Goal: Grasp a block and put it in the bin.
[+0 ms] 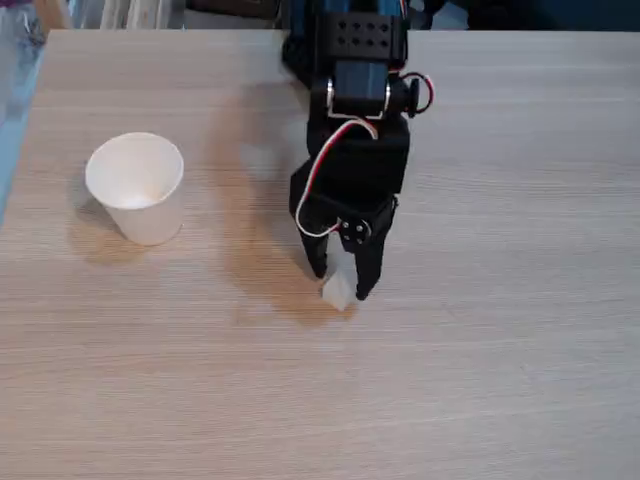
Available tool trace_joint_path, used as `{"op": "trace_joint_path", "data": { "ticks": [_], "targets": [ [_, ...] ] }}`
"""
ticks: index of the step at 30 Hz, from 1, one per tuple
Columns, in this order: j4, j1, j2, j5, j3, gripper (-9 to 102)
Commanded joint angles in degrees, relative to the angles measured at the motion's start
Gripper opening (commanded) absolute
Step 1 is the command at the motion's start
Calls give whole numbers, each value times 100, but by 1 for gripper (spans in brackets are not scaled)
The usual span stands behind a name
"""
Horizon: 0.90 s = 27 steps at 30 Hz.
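A small white cube (338, 291) rests on the wooden table (480, 380) near the middle of the fixed view. My black gripper (341, 284) points down over it, its two fingers part open around the cube's sides; the cube's upper part is hidden between them. A white paper cup (138, 187) with a rolled rim stands upright at the left, well apart from the gripper, its inside looking empty.
The arm's black body with red and white wires (345, 140) reaches in from the top centre. The table's left edge runs down the far left, with a blue floor beyond it.
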Motion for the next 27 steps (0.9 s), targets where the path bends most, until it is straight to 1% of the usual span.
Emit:
{"op": "trace_joint_path", "data": {
  "ticks": [1, 16, 27],
  "targets": [
    [-70, -18, 35, 9, -44, 27],
    [-167, -237, 167, 123, 299, 26],
    [-299, -141, 141, 35, 299, 26]
  ]
}}
